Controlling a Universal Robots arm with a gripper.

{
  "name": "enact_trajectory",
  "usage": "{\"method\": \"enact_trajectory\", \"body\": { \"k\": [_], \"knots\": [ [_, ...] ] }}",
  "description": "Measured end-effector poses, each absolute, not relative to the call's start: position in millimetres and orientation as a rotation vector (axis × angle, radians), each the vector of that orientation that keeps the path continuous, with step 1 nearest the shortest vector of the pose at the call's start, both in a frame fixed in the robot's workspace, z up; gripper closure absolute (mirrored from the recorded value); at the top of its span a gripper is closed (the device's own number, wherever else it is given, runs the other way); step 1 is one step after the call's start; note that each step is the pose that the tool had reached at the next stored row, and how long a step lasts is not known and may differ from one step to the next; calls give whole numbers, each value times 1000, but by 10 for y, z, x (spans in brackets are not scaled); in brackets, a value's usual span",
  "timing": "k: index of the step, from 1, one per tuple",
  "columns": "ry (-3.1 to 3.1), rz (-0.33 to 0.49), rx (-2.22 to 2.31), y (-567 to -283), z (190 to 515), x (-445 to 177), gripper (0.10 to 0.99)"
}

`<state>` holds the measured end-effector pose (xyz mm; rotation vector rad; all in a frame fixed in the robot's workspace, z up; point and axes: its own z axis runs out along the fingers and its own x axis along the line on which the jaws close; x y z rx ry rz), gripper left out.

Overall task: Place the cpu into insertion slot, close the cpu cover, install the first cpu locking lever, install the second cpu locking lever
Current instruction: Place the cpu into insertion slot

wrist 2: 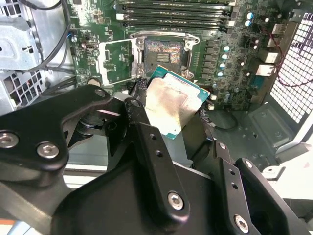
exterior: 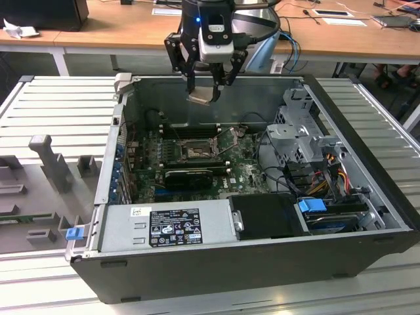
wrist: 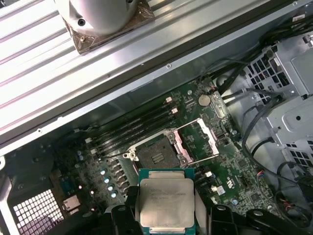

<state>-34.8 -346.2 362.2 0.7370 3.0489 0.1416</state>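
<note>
Bright, even overhead light washes the ribbed metal table [exterior: 59,98] almost white in the exterior view. Inside the computer case [exterior: 230,269] it is dimmer, with soft wall shadow over the motherboard [exterior: 246,167]. In the second wrist view, glare mottles the cpu [wrist 2: 168,98]. The gripper [wrist 2: 171,115] looks near-black, with small highlights on its screws.

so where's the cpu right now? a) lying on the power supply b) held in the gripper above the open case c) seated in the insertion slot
b: the cpu is clamped in the gripper, up off the insertion slot, which lies bare with the cpu cover swung open.
</note>
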Motion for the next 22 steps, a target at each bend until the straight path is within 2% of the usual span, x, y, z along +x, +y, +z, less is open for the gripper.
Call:
{"method": "enact_trajectory", "body": {
  "k": [22],
  "knots": [
    [3026, 138, 845, -3462, 3547, -347, 549]
  ]
}}
